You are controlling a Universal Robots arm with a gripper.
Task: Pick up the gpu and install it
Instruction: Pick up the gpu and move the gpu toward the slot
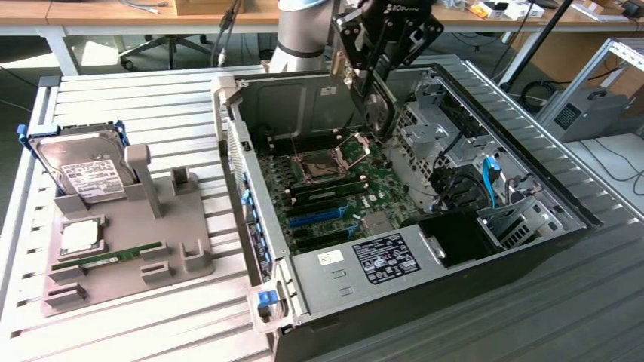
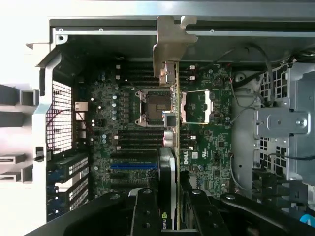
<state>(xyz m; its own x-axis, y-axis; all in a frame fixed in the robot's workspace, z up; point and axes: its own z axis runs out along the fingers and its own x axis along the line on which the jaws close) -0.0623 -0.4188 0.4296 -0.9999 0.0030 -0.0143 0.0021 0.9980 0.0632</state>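
The gripper (image 2: 170,212) is partly closed, its fingers (image 2: 146,211) clamping the gpu (image 2: 168,167), which hangs edge-on above the motherboard (image 2: 216,142).

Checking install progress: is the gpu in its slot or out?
Out. The gripper holds the gpu edge-down above the motherboard, over the CPU socket, away from the blue slots.

Exterior view: high, oblique, mid-distance over open case (image 1: 302,98). Wrist view: close, straight down past gripper (image 2: 170,201), gpu (image 2: 167,169). Shared: motherboard (image 1: 337,192) (image 2: 128,110), CPU socket (image 1: 320,164) (image 2: 156,105).
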